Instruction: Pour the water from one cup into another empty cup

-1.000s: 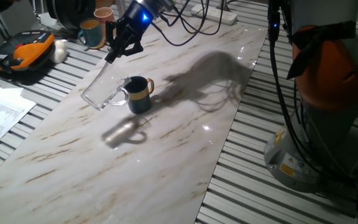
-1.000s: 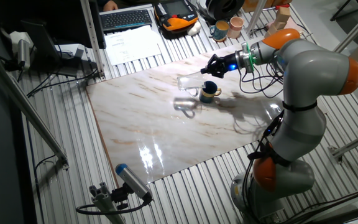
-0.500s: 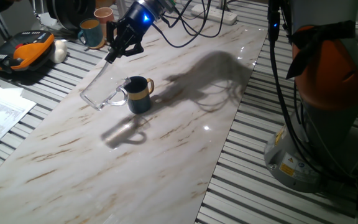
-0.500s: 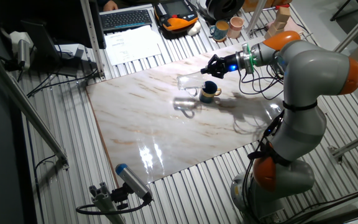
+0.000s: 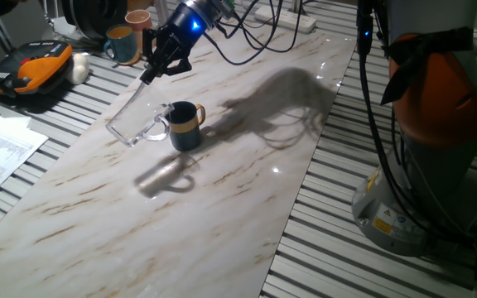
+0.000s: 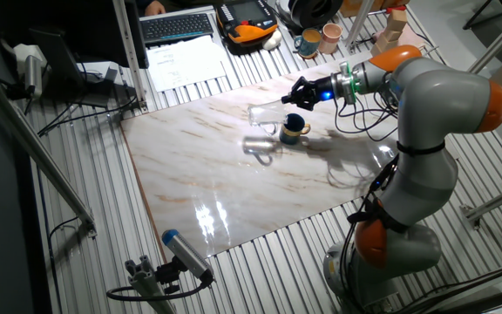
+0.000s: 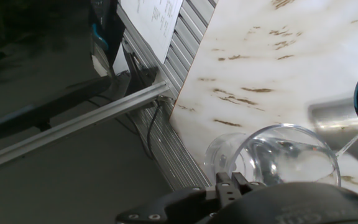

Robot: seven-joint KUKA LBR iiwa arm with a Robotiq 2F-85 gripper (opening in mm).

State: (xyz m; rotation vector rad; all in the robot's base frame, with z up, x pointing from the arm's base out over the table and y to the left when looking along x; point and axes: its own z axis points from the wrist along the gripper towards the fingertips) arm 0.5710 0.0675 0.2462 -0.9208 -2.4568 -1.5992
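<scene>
Gripped the glass mug (image 5: 132,116) at its upper end, with the gripper (image 5: 149,76) clamped together on the glass wall. Held it steeply tilted above the marble table (image 5: 222,207), lower end out to the side, loop handle turned toward the navy mug (image 5: 186,126) and just beside it. Stood upright on the marble, that navy mug, apart from the glass as far as the fixed views showed. Glimpsed a little water (image 7: 291,165) pooled in the glass in the hand view, though could not say for certain which end of the glass was the mouth.

Judged the step in hand as the pour itself, barely begun or not yet delivering. To do it well: needed to bring the lip of the glass directly over the navy mug's opening before tipping further, not beside its rim. Called for a slow wrist roll, so the thin stream fell inside instead of running down the outer wall. Risked nudging the navy mug with the handle, so wanted a touch more height first.
</scene>
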